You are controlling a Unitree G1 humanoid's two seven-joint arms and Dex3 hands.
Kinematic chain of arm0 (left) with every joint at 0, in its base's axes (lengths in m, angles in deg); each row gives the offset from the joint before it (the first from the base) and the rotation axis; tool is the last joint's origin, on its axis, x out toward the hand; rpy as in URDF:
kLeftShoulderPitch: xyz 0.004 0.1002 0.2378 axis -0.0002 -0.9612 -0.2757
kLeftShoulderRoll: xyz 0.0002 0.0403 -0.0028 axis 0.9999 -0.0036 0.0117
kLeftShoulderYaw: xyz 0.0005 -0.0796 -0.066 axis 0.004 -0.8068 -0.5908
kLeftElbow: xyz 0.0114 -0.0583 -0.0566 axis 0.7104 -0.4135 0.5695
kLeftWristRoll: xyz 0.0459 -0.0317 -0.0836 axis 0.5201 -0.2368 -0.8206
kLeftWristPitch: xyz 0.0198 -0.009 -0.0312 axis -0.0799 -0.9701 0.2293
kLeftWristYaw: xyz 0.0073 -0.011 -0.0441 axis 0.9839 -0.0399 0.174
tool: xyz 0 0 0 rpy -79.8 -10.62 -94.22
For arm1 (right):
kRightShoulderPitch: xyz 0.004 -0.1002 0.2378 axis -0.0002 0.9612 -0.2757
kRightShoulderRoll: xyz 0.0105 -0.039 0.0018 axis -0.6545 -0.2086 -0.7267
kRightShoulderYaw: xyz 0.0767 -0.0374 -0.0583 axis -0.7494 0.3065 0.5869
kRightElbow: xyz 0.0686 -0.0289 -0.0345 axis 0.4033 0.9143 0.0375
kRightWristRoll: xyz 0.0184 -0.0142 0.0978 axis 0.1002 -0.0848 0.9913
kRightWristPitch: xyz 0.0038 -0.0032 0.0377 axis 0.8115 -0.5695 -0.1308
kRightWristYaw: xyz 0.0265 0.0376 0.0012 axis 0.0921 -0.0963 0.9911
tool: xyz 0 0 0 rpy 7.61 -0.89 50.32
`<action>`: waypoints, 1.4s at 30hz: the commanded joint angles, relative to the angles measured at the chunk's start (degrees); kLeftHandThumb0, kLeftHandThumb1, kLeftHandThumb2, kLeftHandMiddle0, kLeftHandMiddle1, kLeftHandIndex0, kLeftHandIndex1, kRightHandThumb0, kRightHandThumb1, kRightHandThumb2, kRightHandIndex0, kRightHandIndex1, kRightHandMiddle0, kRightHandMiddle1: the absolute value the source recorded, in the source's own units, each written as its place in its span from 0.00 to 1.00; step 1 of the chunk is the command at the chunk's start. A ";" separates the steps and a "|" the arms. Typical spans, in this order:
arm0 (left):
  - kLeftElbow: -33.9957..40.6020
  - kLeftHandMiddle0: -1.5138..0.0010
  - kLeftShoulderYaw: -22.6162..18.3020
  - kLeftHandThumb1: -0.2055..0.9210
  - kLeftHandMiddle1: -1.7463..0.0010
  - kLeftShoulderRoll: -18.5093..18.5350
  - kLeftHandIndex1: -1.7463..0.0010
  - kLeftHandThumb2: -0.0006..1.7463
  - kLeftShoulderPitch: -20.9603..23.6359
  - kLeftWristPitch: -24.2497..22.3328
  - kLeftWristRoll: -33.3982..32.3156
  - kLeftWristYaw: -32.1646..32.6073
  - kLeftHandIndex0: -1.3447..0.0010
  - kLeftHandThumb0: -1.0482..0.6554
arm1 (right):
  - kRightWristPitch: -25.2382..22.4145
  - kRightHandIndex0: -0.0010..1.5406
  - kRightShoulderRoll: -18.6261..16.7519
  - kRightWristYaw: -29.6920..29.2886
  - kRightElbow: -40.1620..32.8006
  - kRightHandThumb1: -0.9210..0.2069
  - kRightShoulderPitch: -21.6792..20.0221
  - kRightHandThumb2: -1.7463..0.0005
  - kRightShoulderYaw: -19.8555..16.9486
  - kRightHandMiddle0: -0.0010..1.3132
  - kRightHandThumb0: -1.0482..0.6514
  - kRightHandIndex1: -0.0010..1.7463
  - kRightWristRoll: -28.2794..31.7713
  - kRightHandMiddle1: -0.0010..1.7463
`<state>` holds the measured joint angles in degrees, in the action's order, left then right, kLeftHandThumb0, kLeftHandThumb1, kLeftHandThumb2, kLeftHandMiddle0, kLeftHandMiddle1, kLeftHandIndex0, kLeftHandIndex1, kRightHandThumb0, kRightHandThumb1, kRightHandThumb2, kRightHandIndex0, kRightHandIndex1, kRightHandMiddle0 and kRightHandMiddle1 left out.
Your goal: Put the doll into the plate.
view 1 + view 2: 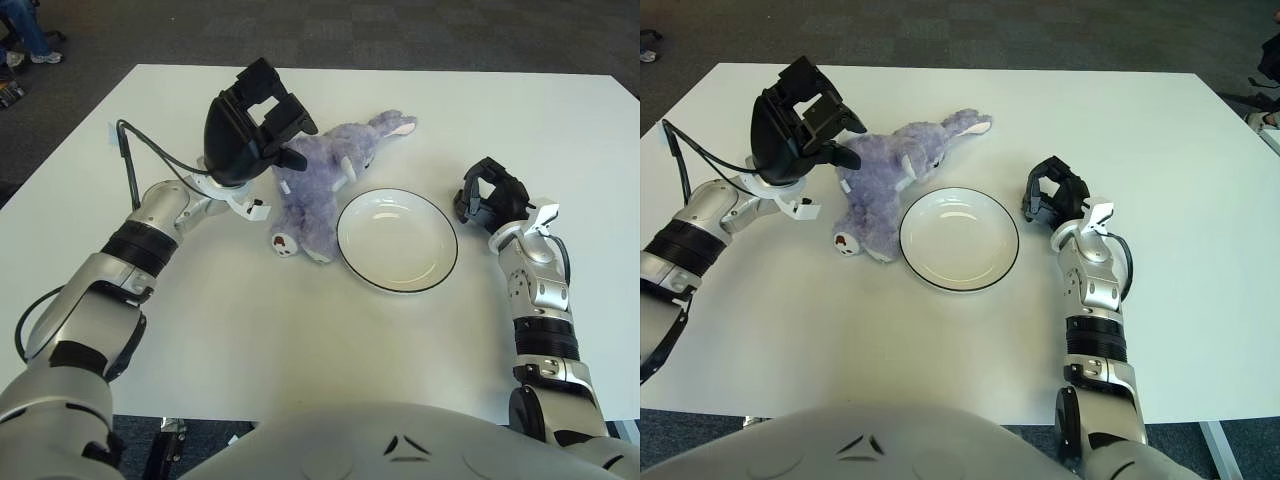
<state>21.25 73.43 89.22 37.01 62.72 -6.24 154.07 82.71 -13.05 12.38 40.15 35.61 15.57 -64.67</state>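
Purple and plush, the doll (320, 180) lies stretched out on the white table (300, 330), its long-eared head pointing toward the far right and its feet toward the near left, one pale sole with a dark mark turned up. Its near side lies just beside the left rim of the plate (397, 239), and whether the two touch cannot be told; no part of the doll is inside the plate. The plate is white with a thin dark edge and holds nothing. The left hand (262, 125) is at the doll's far-left side, its black fingers nearly closed, with one fingertip (296, 158) close against the plush body, though it grips nothing. A black cable loops from the left wrist over the table. The right hand (490, 198) shows to the right of the plate, a little apart from it, its fingers curled in and clenched on nothing.
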 commanded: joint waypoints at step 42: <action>20.06 0.91 -19.27 0.81 0.06 5.08 0.16 0.42 -12.68 -10.15 -2.96 -40.37 0.95 0.41 | -2.68 0.80 0.49 0.31 -1.32 0.40 1.73 0.35 0.92 0.38 0.36 1.00 -0.40 1.00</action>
<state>39.15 55.44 94.38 25.34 55.30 -10.28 115.96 81.57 -12.75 12.86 38.67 36.41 16.50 -64.69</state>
